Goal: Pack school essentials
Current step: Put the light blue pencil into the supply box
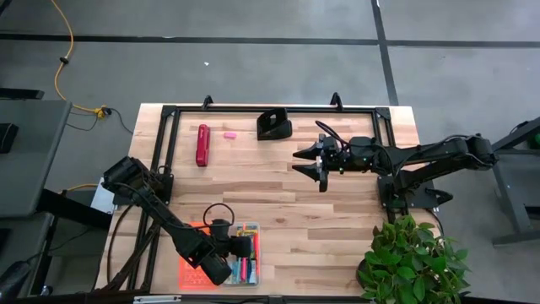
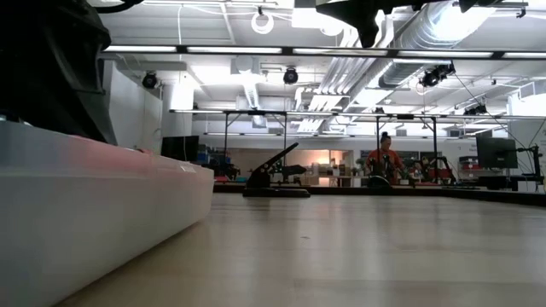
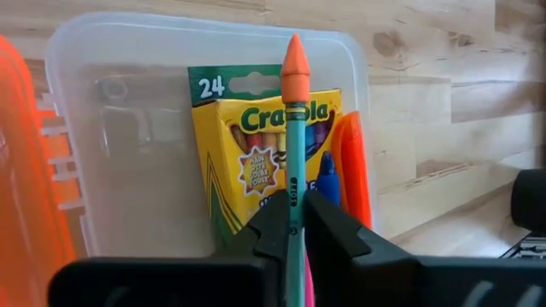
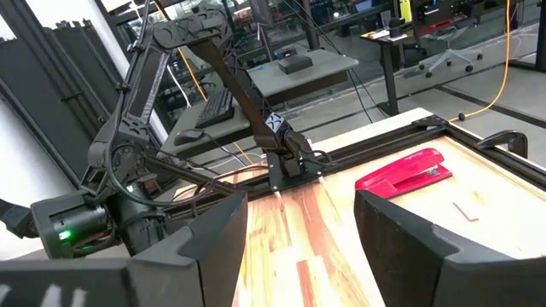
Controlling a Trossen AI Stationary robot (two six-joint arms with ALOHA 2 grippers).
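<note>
Left gripper (image 3: 294,223), clamped on a teal pencil (image 3: 293,162), hovers over the clear case (image 3: 128,170) near the surface's front edge; lower it beside the Crayola box (image 3: 256,153) before you release. Right gripper (image 1: 321,165) waits, fingers apart.

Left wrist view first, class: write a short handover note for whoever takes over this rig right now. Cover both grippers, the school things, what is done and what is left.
Left gripper: shut on a teal pencil with an orange eraser tip, held over the clear plastic case at the table's near edge.
Right gripper: open, hovering mid-table, holding nothing.
Packed: yellow-green Crayola crayon box, blue pen, orange marker.
Left: release the pencil into the case; the small pink eraser lies at the far side beside the red stapler.
</note>
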